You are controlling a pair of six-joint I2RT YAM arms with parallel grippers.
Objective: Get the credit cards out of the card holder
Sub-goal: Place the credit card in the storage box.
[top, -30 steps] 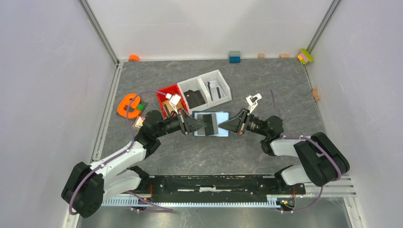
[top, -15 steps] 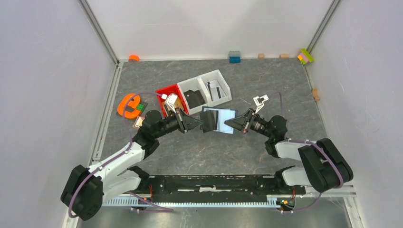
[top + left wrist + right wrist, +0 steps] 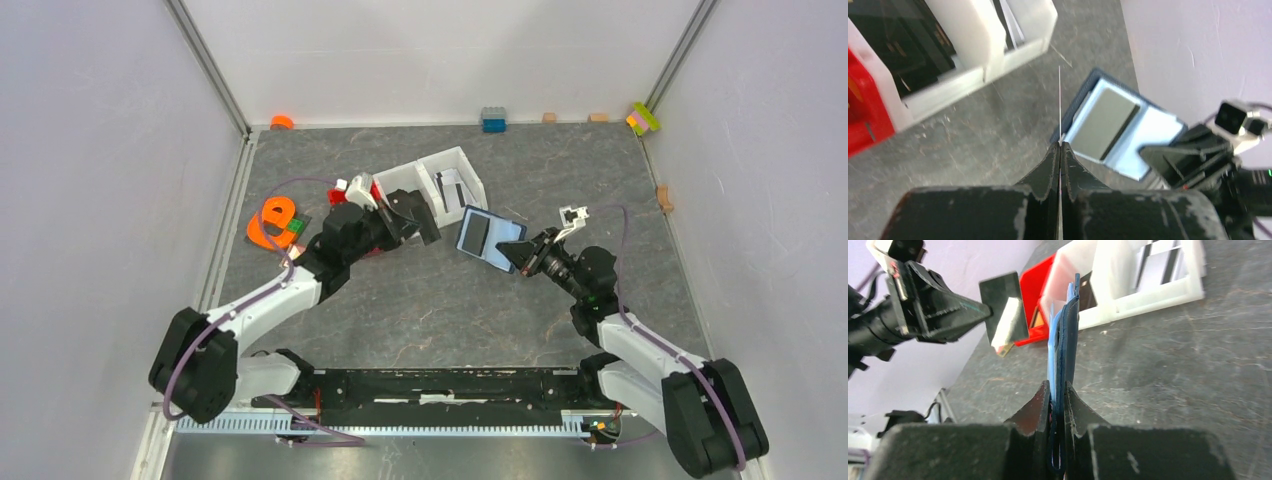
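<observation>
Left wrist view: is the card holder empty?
No, a grey card with a dark stripe lies inside the open card holder.

free: bare tabletop point(image 3: 430, 310) nearward of left gripper point(image 3: 408, 228) | blocked: white bins point(image 3: 462, 160) close behind it

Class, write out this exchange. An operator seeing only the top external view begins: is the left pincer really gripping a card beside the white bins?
Observer: Yes. The left wrist view shows the left pincer shut on a credit card, seen edge-on.
Operator: What is that dark patch in the card holder?
Observer: A grey card with a dark stripe, lying in its light blue inside.
Operator: And the right pincer?
Observer: Its wrist view shows it shut on the card holder's edge.
</observation>
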